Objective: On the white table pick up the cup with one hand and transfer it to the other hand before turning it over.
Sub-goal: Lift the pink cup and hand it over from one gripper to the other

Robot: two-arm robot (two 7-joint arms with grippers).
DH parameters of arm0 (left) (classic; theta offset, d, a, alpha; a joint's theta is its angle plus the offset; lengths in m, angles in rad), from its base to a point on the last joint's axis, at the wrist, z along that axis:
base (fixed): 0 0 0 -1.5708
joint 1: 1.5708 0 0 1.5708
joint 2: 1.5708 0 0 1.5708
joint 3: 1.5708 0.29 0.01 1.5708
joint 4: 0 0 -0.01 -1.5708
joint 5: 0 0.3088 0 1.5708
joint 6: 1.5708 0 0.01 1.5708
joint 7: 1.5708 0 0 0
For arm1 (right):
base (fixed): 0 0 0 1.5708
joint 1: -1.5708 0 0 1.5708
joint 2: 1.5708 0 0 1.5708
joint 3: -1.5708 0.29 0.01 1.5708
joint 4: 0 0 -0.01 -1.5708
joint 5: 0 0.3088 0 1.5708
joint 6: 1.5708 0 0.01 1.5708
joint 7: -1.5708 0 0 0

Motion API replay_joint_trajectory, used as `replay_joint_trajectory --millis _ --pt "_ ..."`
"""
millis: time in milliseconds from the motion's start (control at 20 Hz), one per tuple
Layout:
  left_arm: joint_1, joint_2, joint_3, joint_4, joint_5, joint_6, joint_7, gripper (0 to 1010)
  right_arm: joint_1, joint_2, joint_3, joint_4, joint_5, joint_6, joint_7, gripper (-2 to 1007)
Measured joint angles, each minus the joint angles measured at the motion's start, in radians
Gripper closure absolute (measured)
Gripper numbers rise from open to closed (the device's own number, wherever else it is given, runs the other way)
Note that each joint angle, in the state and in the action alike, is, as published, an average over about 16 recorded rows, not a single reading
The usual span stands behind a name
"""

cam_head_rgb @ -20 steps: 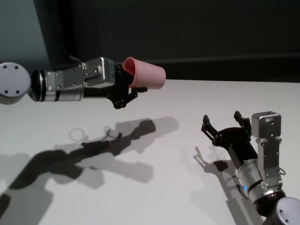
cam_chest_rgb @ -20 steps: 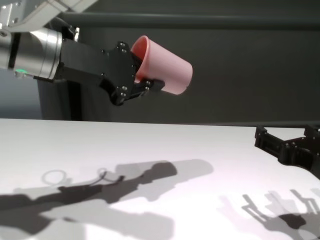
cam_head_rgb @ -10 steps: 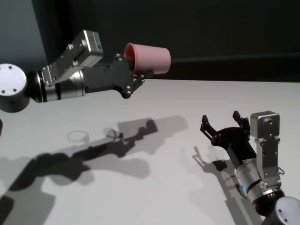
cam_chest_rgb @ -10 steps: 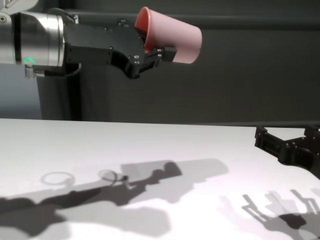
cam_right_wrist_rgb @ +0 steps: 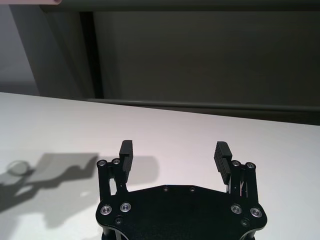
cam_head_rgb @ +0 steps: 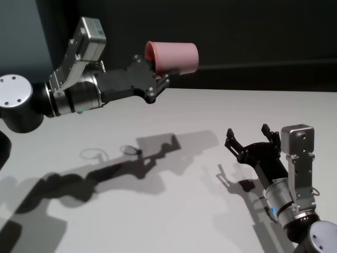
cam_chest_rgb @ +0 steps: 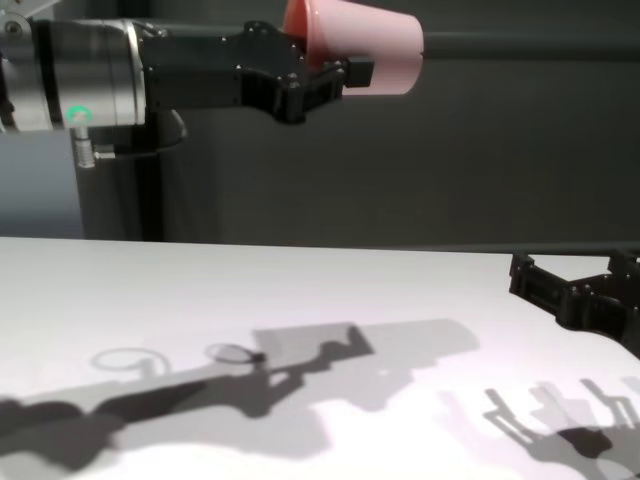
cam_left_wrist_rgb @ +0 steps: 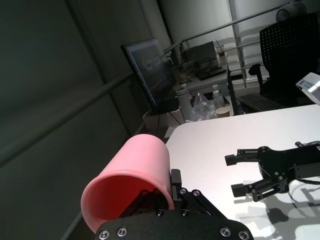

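White, matte and wide, the tabletop (cam_head_rgb: pixel 158 211) spreads below both arms. High above it the left gripper (cam_head_rgb: pixel 158 79) is clamped on the small salmon-pink plastic tumbler (cam_head_rgb: pixel 176 57), lying sideways, base pointing right. Low at right, the right gripper (cam_head_rgb: pixel 251 138) stands spread apart. No writing is legible.

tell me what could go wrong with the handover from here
The left claw pinches only the rim of the cup, held sideways high above the white table; a jolt might tip it out. The open right claw sits low and far off, so a misaligned approach might knock the cup loose.
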Motion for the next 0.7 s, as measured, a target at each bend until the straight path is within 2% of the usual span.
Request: replay_joint_trajectory --millis 350,700 --pt "0.002 -0.015 0.002 0.015 -0.055 0.015 -0.022 970 0.0 0.0 0.0 0.0 0.0 0.0 0.0 3" --pt "-0.011 -0.025 0.014 0.038 -0.074 0.013 -0.035 970 0.0 0.0 0.0 0.0 0.0 0.0 0.0 3"
